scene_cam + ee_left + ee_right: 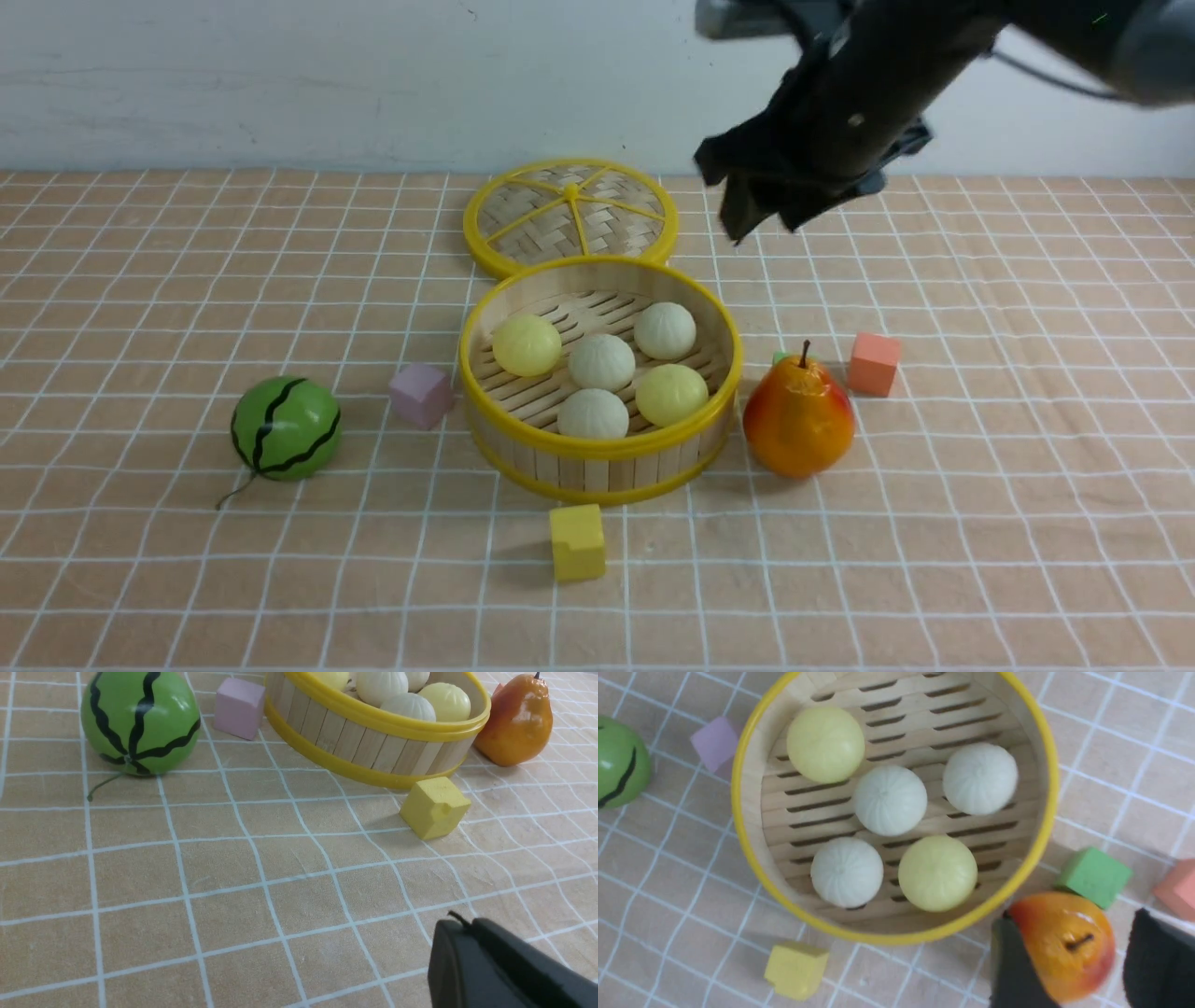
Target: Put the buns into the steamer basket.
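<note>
Both grippers hold nothing. High up on the far right, the right gripper (761, 219) hangs in the air past the steamer basket (597, 455), and its two black fingers (1015, 970) stand wide apart. Down low near the table, the left gripper (472, 961) has its fingers pressed together. All five buns (602, 362) sit inside the basket, in the middle of the checked cloth (168, 579). Three are off-white and two are pale yellow. A round woven lid (569, 217) lies flat just behind the basket. An orange pear (799, 420) stands just to the right of the basket. A pink cube (421, 394) sits just to its left, and a green striped melon ball (286, 428) lies farther left. A yellow cube (577, 541) sits on the near side.
</note>
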Available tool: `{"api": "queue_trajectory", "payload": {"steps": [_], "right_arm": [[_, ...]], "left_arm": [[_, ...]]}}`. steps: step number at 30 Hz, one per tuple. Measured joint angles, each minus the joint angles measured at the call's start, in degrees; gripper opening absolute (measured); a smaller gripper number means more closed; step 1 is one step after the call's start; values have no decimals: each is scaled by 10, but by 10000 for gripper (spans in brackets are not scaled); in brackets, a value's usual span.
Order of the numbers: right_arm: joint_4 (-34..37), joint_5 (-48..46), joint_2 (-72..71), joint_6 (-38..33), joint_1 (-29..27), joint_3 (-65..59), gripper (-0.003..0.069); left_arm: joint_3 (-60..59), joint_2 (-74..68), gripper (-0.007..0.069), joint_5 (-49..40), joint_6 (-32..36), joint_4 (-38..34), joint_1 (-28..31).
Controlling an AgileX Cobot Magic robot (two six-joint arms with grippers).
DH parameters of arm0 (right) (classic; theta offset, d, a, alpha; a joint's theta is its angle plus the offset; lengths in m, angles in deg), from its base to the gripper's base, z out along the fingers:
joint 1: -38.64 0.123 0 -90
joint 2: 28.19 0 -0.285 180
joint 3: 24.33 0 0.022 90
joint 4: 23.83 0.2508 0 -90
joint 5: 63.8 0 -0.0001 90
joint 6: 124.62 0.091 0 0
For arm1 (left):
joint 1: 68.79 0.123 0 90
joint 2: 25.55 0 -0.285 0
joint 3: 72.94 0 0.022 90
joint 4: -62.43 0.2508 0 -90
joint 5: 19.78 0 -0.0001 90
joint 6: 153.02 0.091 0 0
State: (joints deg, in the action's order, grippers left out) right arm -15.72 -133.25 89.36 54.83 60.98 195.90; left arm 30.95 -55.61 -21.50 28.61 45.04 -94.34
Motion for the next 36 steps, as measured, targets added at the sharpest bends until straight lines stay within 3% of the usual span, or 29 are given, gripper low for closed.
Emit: {"api": "queue_trajectory", "payload": {"steps": [6,8,14,21,32,36], "right_arm": [[-12,-20,-152,27,0,-117,16],[-15,-20,-194,37,0,-167,-14],[-33,-13,-368,62,0,-378,-18],[-24,-5,-530,81,0,-537,-14],[-23,-28,-672,83,-2,-576,-6],[-21,-27,-735,57,-35,-583,-4]], "left_arm": [[0,0,16,0,0,0,0],[0,0,16,0,0,0,0],[0,0,16,0,0,0,0],[0,0,16,0,0,0,0],[0,0,16,0,0,0,0],[0,0,16,0,0,0,0]]}}
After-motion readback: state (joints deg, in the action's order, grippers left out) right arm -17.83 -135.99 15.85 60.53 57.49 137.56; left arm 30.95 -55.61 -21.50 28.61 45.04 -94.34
